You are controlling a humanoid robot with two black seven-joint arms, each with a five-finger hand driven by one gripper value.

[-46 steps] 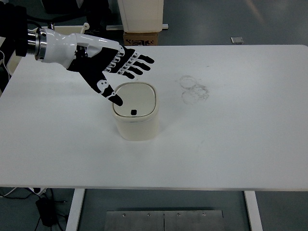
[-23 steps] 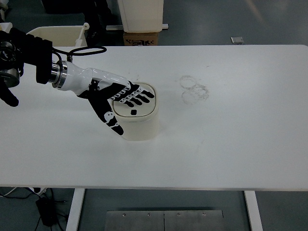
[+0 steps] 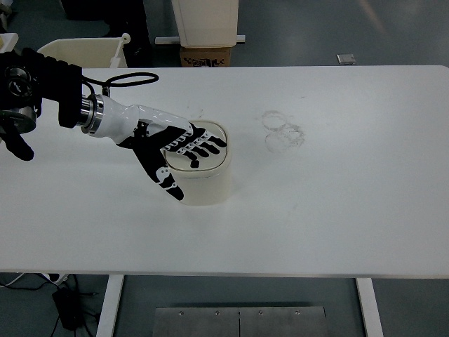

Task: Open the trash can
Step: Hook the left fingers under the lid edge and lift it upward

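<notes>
White tabletop (image 3: 337, 210) is marked with faint ring smudges (image 3: 283, 130); grey floor (image 3: 316, 31) is seen beyond, cardboard box (image 3: 205, 55) and beige bin (image 3: 81, 53) behind.

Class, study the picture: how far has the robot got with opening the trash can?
Done: the left hand has reached the trash can. In hand: its flat fingers lie across the lid, thumb down the can's side. Left: the lid is shut and must be opened.
</notes>
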